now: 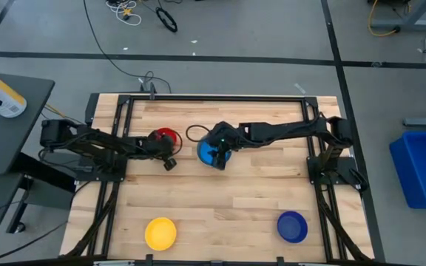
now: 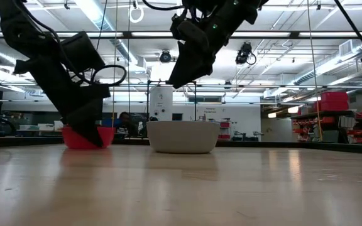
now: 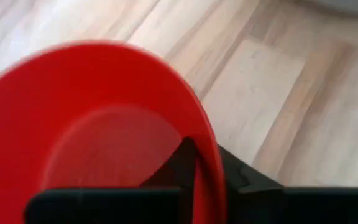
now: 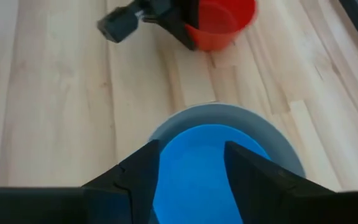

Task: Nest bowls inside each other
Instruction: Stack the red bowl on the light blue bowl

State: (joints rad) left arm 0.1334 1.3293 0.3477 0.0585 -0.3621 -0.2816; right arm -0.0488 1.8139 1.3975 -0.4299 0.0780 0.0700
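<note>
A red bowl (image 1: 167, 137) stands left of the table's middle, with my left gripper (image 1: 161, 145) shut on its rim. The same red bowl (image 2: 109, 137) rests on its bottom on the table in the low view. At the middle, a light blue bowl (image 4: 197, 162) sits nested inside a grey bowl (image 4: 272, 140). My right gripper (image 4: 191, 171) hangs open above them, well clear of the grey bowl (image 2: 182, 137). A yellow bowl (image 1: 160, 233) and a dark blue bowl (image 1: 293, 226) stand apart near the front edge. My left gripper has the red bowl's rim (image 3: 209, 155) between its fingers, one finger (image 3: 184, 163) inside the bowl and the other (image 3: 244, 180) outside its wall. The fingers slant down from the table's left. The bowl stands upright on the table.
A bare stretch of wooden table (image 1: 228, 199) lies between the middle bowls and the two front ones. Black frame rails (image 1: 109, 199) run along both sides. Beyond the far edge, cables (image 1: 167, 18) lie on the floor.
</note>
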